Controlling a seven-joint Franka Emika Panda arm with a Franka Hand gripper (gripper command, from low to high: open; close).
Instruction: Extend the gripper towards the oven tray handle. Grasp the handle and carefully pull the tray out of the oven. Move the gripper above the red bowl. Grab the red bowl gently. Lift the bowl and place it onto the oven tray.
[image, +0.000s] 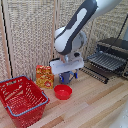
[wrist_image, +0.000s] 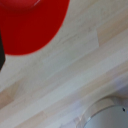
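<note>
While the white arm's gripper (image: 68, 74) hangs just above and behind the red bowl (image: 63, 91), its fingers spread wide, the bowl sits upright and empty on the pale wooden table (image: 95, 107). At the exterior view's right the oven (image: 116, 50) stands open, the tray (image: 106, 61) drawn forward over the lowered door, its bars running front to back. Bare tabletop lies between bowl and oven; a red mesh basket (image: 22, 100), apparently empty, stands at the left.
</note>
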